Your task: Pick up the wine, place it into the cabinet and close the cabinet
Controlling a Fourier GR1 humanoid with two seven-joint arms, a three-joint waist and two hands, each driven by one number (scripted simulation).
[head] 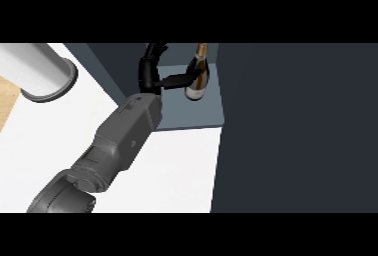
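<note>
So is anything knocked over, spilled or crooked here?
Nothing stands out. The wine bottle stands upright on the cabinet shelf, with the hand against its side. No spill shows on the white counter.

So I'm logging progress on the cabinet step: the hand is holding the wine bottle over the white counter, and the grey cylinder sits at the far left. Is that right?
Not quite. In the head view the hand holds the wine bottle over the grey-blue cabinet shelf, not over the white counter. The grey cylinder does sit at the far left.
</note>
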